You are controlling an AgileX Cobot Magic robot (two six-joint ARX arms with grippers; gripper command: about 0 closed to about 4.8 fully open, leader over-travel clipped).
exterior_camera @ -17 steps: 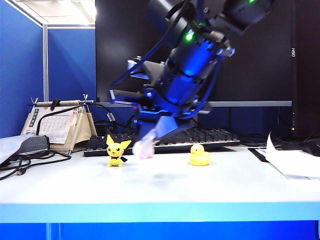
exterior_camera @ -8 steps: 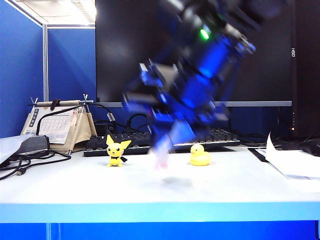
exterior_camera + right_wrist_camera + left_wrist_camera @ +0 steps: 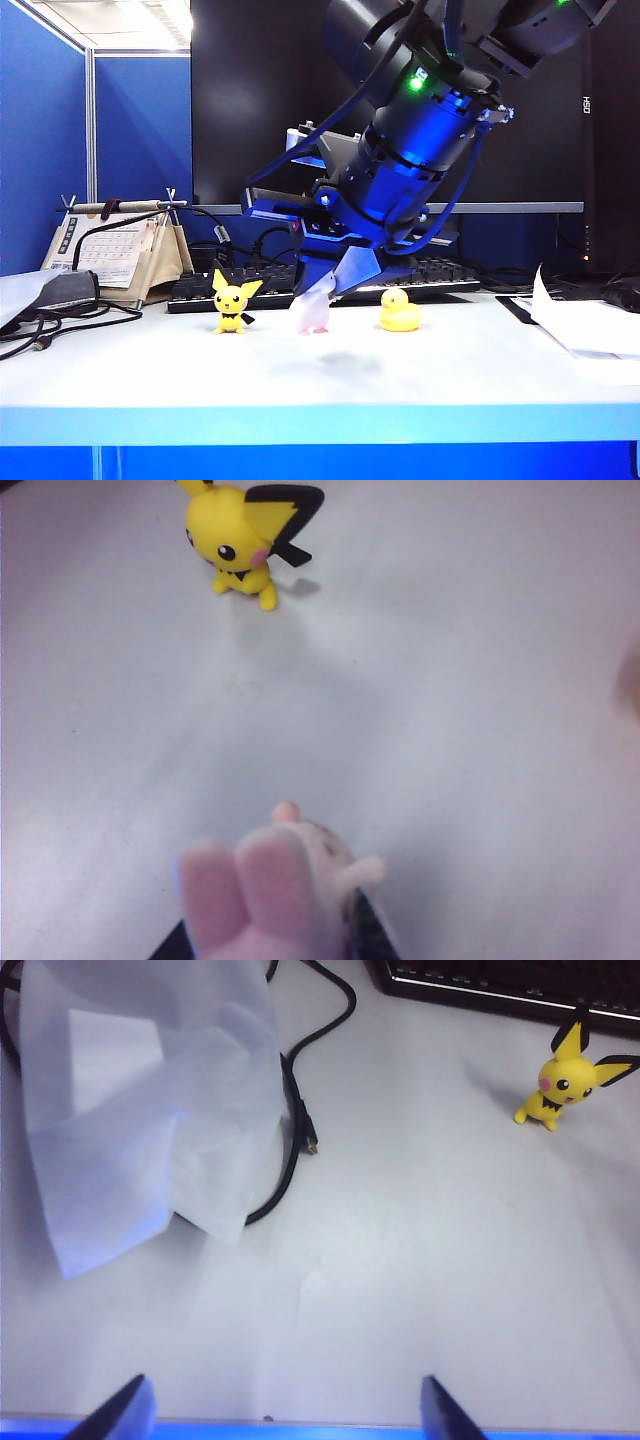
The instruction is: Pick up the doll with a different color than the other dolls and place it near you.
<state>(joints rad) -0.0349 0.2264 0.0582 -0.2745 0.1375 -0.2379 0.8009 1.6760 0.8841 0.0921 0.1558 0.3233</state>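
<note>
The right gripper (image 3: 322, 296) has its jaws clamped on the small pale pink rabbit doll (image 3: 313, 313), held low over the white counter (image 3: 450, 370) between the yellow pointy-eared figure (image 3: 232, 301) and yellow rubber duck (image 3: 399, 311). Carrying step; next, bring it to the near edge and release. The left gripper (image 3: 280, 1410) hangs apart, jaws open and empty.

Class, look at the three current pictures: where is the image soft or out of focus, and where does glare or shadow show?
Right wrist view: the pink rabbit doll in the right claw is blurred; the pointy-eared yellow doll is sharper, casting a soft shadow. Exterior view: sharp, with ceiling-light glare top left. Left wrist view: bright, washed-out table; left claw open.
</note>
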